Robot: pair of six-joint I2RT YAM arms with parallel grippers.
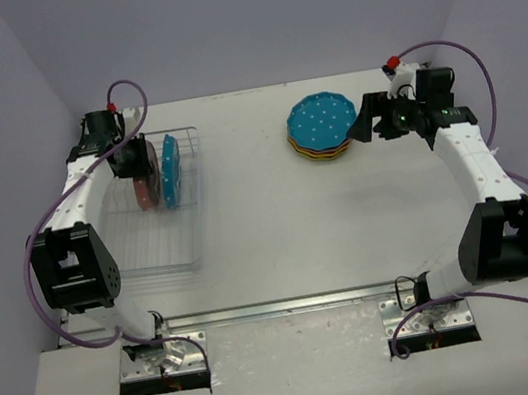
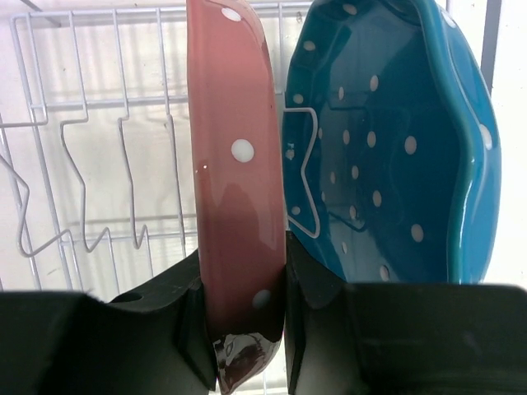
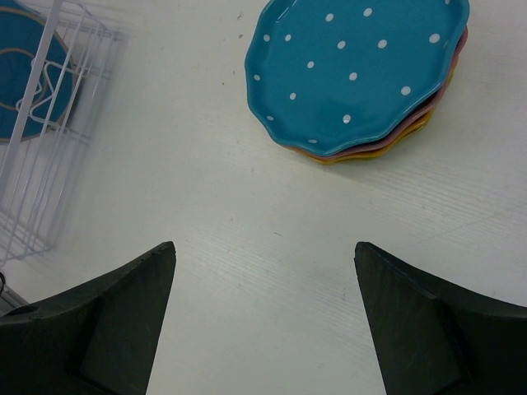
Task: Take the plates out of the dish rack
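Pale lilac walls close round a white tabletop [image 1: 267,217]. From above, the rack [image 1: 168,259] sits along the left edge with two plates standing on edge at its far end: a pink plate [image 1: 145,177] and, just to its right, a blue plate [image 1: 171,169]. The left end effector [image 1: 140,165] is on the pink one. The right end effector [image 1: 366,126] hovers beside the stack [image 1: 320,125] of unloaded plates toward the far right corner, not touching it. The left wrist view shows the fingers pressed onto both faces of the pink plate's rim, pinching it, with the blue plate close alongside and a wire prong of the rack by it. Lifting well likely means drawing the plate straight up along its own plane until it is free of the wires, without tilting into the blue neighbour. The right wrist view shows its fingers spread wide over bare tabletop, holding nothing, with the stack ahead.
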